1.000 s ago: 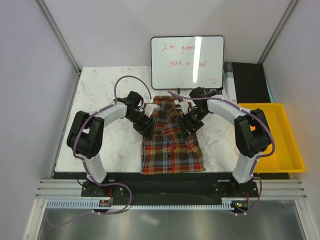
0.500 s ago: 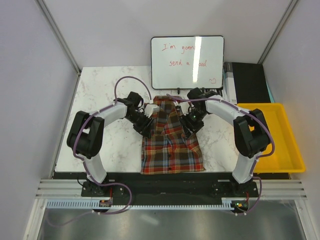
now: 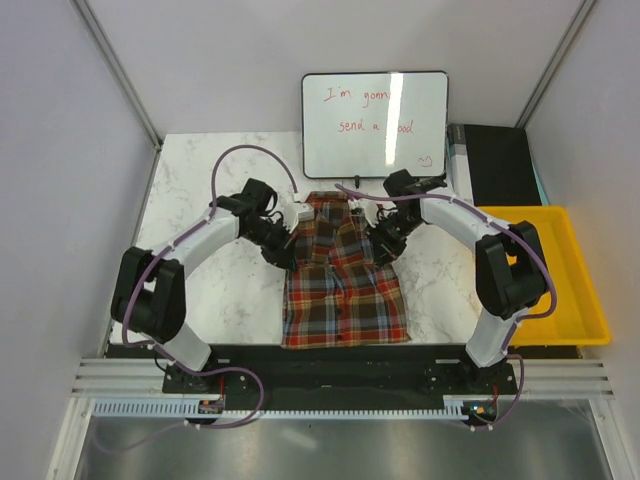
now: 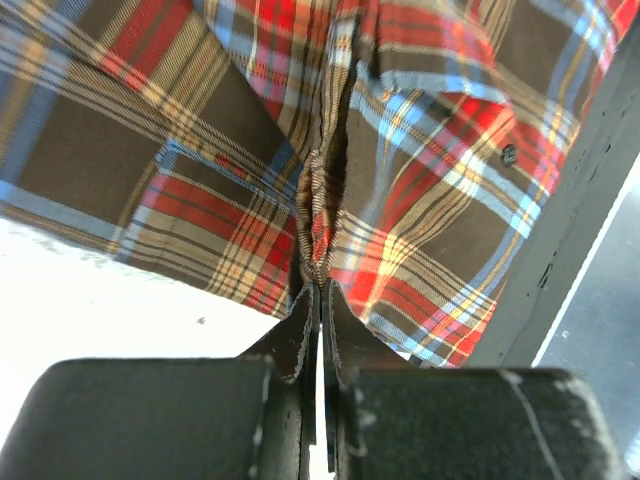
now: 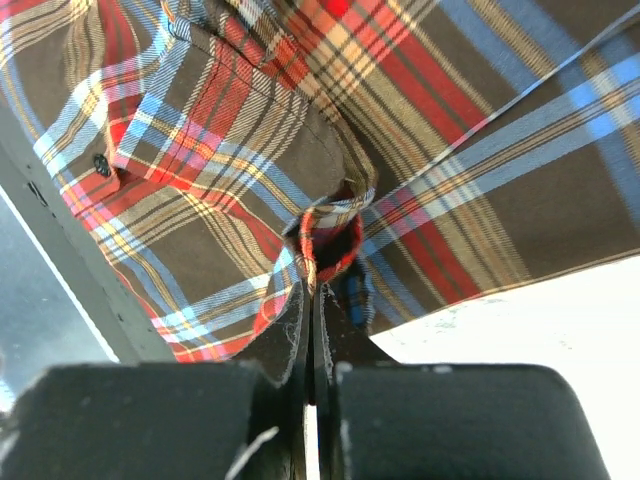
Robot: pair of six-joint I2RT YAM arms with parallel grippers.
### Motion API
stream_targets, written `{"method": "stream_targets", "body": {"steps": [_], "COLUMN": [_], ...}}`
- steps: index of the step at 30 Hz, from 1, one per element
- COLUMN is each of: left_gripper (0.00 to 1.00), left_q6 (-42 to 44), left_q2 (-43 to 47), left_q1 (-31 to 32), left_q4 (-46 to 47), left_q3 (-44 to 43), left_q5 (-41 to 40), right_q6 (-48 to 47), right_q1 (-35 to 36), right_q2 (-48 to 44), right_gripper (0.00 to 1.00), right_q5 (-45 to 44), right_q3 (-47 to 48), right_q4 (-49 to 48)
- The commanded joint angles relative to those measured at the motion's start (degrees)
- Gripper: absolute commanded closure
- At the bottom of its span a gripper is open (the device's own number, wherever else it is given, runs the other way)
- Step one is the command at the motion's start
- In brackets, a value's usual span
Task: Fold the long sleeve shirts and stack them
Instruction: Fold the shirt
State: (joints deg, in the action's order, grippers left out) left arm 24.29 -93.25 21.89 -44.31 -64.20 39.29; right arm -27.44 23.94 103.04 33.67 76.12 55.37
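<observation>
Pinching the shirt (image 3: pixel 345 285) at its two side edges: my left pincer (image 3: pixel 285 248) and my right pincer (image 3: pixel 384 243) are each clamped on a small ridge of plaid, tips pressed together with cloth caught between them, as both wrist views show. The shirt lies flat on the table (image 3: pixel 200 190), just on the near side of the whiteboard (image 3: pixel 375 125), collar end toward it and hem away from it.

Progress, as I judge it: early to middle. The sleeves seem tucked in, leaving a narrow oblong. The crosswise fold is not yet made, and no stack or second shirt shows.

Change against one second ago: my jaws then stood apart over the same edges and have since closed on the fabric. My left elbow has swung farther from the whiteboard, and the shirt has not shifted
</observation>
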Motion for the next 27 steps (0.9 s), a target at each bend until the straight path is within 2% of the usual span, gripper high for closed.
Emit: {"method": "stream_targets", "body": {"steps": [1, 7, 14, 19, 24, 27], "left_gripper": [0.98, 0.98, 0.98, 0.98, 0.98, 0.92], "left_q6": [3.0, 2.5, 5.7, 5.7, 5.3, 3.7], "left_q2": [0.9, -2.5, -0.8, -2.3, -7.3, -8.5], "left_q1": [-1.2, -4.7, -6.2, -5.7, -5.5, -5.5], "left_q4": [0.2, 3.3, 0.5, 0.6, 0.8, 1.8], "left_q3": [-0.3, -0.7, -0.3, -1.8, -4.1, -4.3], "left_q5": [0.9, -0.4, 1.1, 1.8, -1.1, -2.8], "right_q6": [-7.9, -9.4, -8.9, -7.3, -8.2, -6.9], "right_q1": [-2.7, -3.0, -3.3, -3.3, -3.3, -3.3], "right_q2": [0.6, 6.1, 2.5, 1.5, 6.4, 8.6], "right_gripper": [1.0, 1.0, 1.0, 1.0, 1.0, 0.94], "right_q5": [5.5, 6.4, 8.2, 11.9, 7.5, 5.0], "right_q3": [0.7, 2.4, -0.5, 1.8, 0.0, -2.2], "right_q4": [-0.9, -2.5, -4.2, -5.4, -7.5, -10.6]}}
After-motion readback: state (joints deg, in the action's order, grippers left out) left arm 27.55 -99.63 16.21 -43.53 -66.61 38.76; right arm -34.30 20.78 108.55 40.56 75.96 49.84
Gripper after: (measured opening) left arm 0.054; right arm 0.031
